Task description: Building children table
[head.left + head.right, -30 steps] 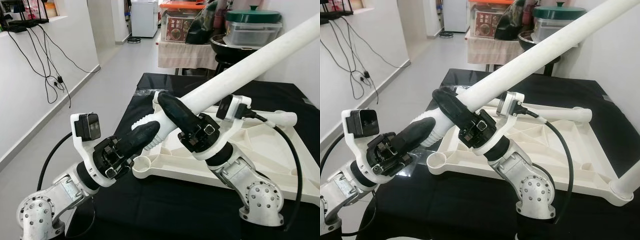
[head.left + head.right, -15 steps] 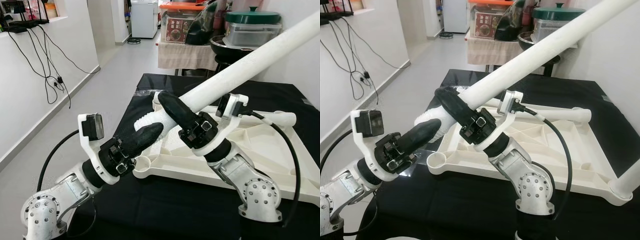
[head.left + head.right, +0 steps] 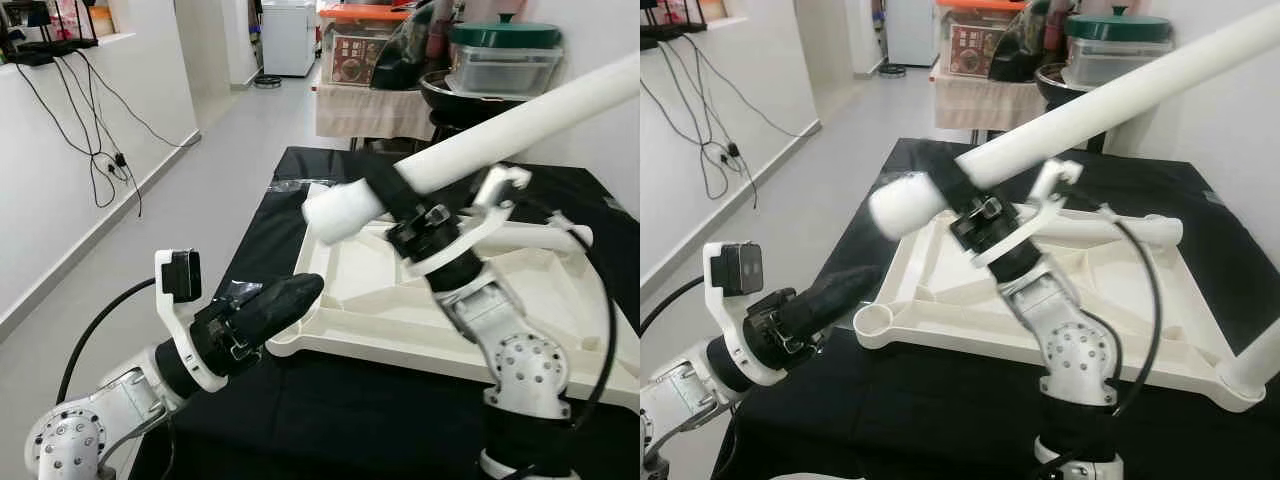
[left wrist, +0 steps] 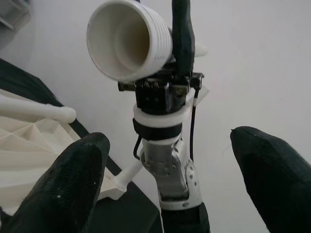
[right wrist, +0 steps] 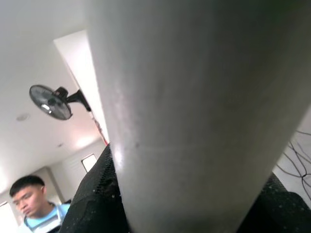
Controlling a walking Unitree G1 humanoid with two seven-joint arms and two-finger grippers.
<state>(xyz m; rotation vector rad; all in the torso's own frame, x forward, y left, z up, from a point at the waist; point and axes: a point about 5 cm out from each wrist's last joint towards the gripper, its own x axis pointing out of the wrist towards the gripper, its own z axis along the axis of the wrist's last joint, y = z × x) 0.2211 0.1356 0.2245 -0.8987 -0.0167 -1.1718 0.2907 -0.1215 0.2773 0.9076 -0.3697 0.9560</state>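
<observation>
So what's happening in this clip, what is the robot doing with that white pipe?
The right hand grips a long white table leg near its threaded end, holding it slanted above the upside-down white tabletop on the black-covered table. The left hand hovers open beside the tabletop's near corner socket, holding nothing.

One upturned table top (image 3: pixel 520 300), three table legs (image 3: pixel 520 125) (image 3: pixel 1120 232), no tools.

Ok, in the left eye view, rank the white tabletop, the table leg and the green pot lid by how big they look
1. Tabletop, upside down on the black cloth, takes up the most picture.
2. Table leg, long, held in the right gripper. It is nearer the camera, so its rank against the tabletop is unsure.
3. Green lid, far back, looks smallest.
</observation>
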